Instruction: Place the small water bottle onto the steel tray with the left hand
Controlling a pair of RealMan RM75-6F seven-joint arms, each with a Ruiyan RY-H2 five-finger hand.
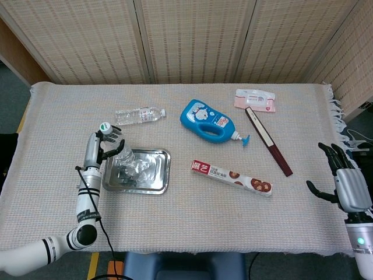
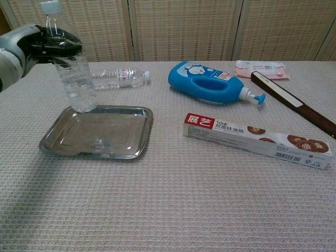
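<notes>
My left hand [image 1: 93, 150] [image 2: 23, 46] grips a small clear water bottle [image 1: 122, 155] [image 2: 75, 73] with a white cap, holding it upright. The bottle's base sits at the far left corner of the steel tray [image 1: 162, 175] [image 2: 137, 140]; whether it rests on the metal I cannot tell. The tray itself holds nothing else. A second clear bottle [image 1: 139, 115] [image 2: 114, 79] lies on its side on the cloth just behind the tray. My right hand [image 1: 345, 184] hovers at the table's right edge, fingers spread and holding nothing; the chest view does not show it.
A blue detergent bottle [image 1: 204, 119] [image 2: 207, 84] lies behind the centre. A long baking paper box [image 1: 231, 177] [image 2: 257, 139] lies right of the tray. A dark slim case [image 1: 268, 141] [image 2: 294, 105] and a pink-white packet [image 1: 254, 100] [image 2: 261, 69] lie at the back right.
</notes>
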